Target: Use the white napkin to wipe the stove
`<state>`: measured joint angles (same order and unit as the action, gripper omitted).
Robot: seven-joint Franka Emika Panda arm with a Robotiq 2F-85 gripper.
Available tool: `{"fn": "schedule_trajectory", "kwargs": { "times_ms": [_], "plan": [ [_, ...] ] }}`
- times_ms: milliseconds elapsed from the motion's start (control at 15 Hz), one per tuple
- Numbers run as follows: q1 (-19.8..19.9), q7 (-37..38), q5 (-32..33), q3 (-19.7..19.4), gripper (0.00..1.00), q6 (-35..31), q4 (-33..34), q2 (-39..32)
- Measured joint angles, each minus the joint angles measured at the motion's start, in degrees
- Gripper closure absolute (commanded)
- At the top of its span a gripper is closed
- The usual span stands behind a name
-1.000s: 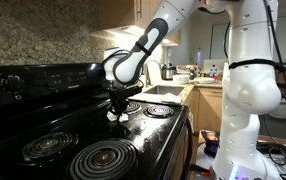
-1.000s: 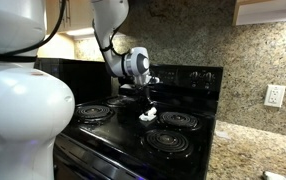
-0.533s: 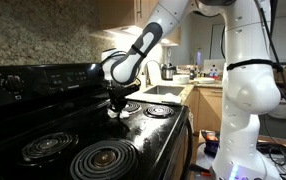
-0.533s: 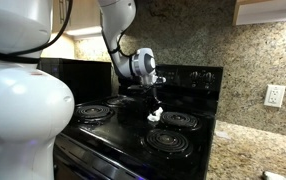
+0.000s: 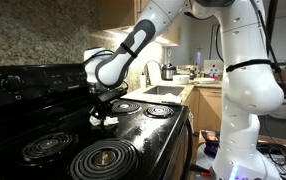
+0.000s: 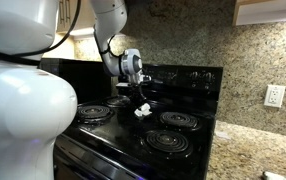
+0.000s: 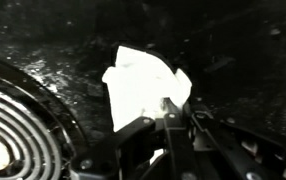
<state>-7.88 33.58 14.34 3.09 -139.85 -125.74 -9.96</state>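
Note:
The stove (image 5: 135, 133) is a glossy black range with spiral coil burners and a raised control panel (image 5: 31, 82). My gripper (image 5: 103, 111) reaches down over its middle, between the burners, and is shut on the white napkin (image 5: 104, 119). The napkin is pressed against the black top. From the opposite side, the gripper (image 6: 140, 103) holds the napkin (image 6: 141, 110) just in front of the panel (image 6: 185, 76). In the wrist view the napkin (image 7: 141, 85) spreads out ahead of the closed fingers (image 7: 169, 112), with a coil burner (image 7: 13, 130) at the left.
A light counter with a sink (image 5: 169, 91) and bottles (image 5: 168, 71) adjoins the stove. A speckled granite counter (image 6: 255, 150) and a wall outlet (image 6: 275, 95) lie on its other side. The robot's white base (image 5: 239, 110) stands at the stove's front corner.
The gripper has slid the napkin across the stove top toward the rear burner and control panel, staying shut on it.

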Motion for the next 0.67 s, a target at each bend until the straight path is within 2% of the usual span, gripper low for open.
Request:
{"fn": "schedule_trajectory", "kwargs": {
  "times_ms": [333, 533, 667],
  "plan": [
    [-3.08, -3.11, -5.82, 3.78, 0.92, -2.54, 2.31, -2.01],
    [-5.17, -3.91, -5.61, 4.36, 0.92, -3.28, 5.41, -4.41],
    [-6.38, -3.80, -2.45, 3.29, 0.92, -1.55, 7.67, -5.67]
  ]
}}
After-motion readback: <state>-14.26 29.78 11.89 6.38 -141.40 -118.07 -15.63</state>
